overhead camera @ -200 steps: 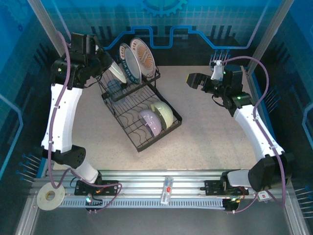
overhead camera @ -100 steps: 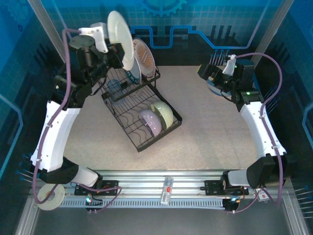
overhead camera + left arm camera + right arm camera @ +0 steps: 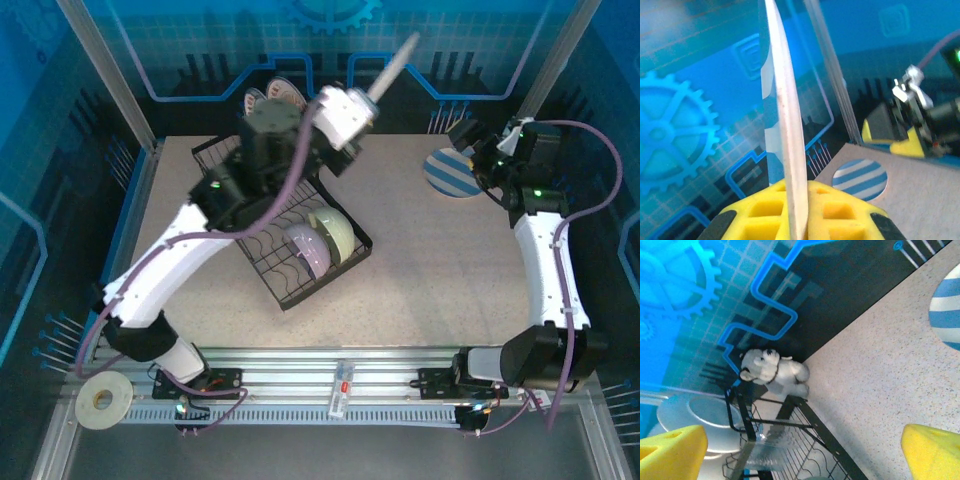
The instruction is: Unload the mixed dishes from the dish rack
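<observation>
Left hand (image 3: 799, 215)'s clamped on a striped plate (image 3: 785, 125) up by the dish rack (image 3: 328, 272), right hand (image 3: 473, 150)'s wide open near a second striped plate (image 3: 450, 176).

Dog figurine (image 3: 774, 371); tape roll (image 3: 120, 410)

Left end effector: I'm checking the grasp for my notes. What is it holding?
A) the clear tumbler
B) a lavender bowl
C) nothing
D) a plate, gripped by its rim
D: in the left wrist view the left end effector is shut on the rim of a plate seen edge-on, while the lavender bowl sits in the dish rack.
</observation>
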